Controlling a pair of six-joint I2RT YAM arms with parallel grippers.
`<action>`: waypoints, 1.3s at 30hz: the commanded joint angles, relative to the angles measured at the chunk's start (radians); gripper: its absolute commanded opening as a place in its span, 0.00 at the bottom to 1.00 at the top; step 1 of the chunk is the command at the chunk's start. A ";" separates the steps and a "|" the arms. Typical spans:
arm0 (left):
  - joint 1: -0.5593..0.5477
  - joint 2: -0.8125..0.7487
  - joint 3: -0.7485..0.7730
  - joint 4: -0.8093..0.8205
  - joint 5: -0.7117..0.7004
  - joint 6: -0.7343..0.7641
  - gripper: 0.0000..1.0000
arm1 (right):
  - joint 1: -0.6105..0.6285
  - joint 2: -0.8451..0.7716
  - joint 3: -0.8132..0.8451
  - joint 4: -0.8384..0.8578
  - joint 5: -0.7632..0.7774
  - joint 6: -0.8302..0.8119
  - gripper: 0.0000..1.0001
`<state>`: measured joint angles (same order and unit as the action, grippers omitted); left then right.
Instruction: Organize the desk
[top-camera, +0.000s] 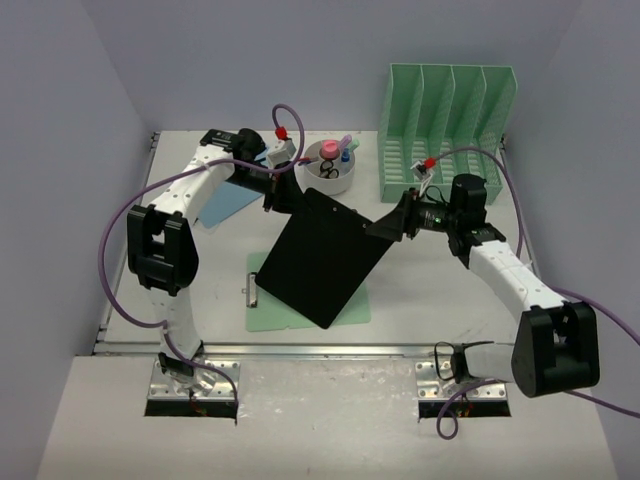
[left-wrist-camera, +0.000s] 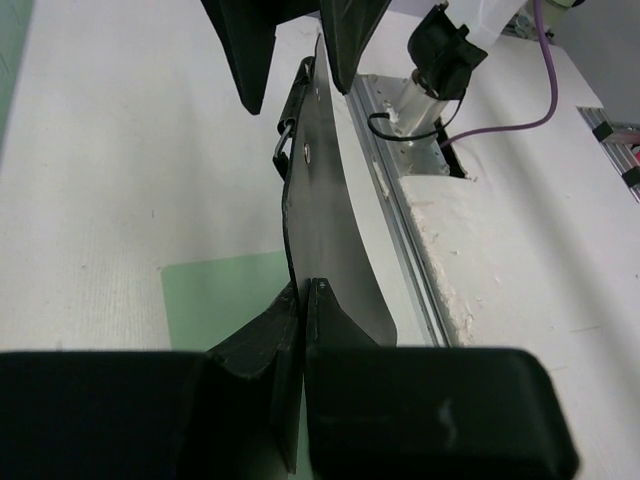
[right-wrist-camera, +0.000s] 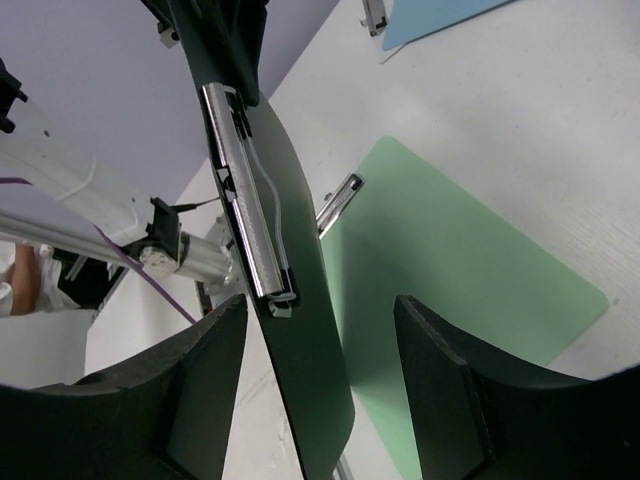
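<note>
Viewing from overhead: the left end effector (top-camera: 283, 196) holds the black clipboard (top-camera: 325, 258) tilted above the table (top-camera: 450, 290), centre frame. The right end effector (top-camera: 388, 226) meets the opposite corner.

Left wrist view confirms the left unit is clamped on the board edge. A slip would drop the board onto the green clipboard (left-wrist-camera: 220, 300).

Right wrist view alone shows the right fingers apart, straddling the black board's edge. Off-centre closure could twist the board.

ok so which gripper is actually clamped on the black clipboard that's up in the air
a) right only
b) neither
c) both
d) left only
d: in the left wrist view the left gripper is pinched on the edge of the black clipboard, while in the right wrist view the right gripper is spread wide, with a gap on each side of the board.
</note>
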<state>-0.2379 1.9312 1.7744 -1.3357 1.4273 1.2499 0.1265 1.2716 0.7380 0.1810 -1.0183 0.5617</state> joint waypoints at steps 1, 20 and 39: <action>0.000 -0.005 0.036 0.020 0.105 0.063 0.00 | 0.018 0.017 0.070 0.067 0.004 -0.019 0.61; 0.000 0.008 0.034 0.020 0.108 0.080 0.00 | 0.094 0.120 0.185 -0.017 -0.022 -0.094 0.19; 0.136 -0.130 0.056 0.020 0.125 0.042 1.00 | 0.003 -0.060 0.486 -0.576 0.124 -0.335 0.01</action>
<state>-0.1715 1.8736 1.7790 -1.3289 1.4361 1.2835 0.1654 1.2648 1.1179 -0.2741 -0.9585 0.3058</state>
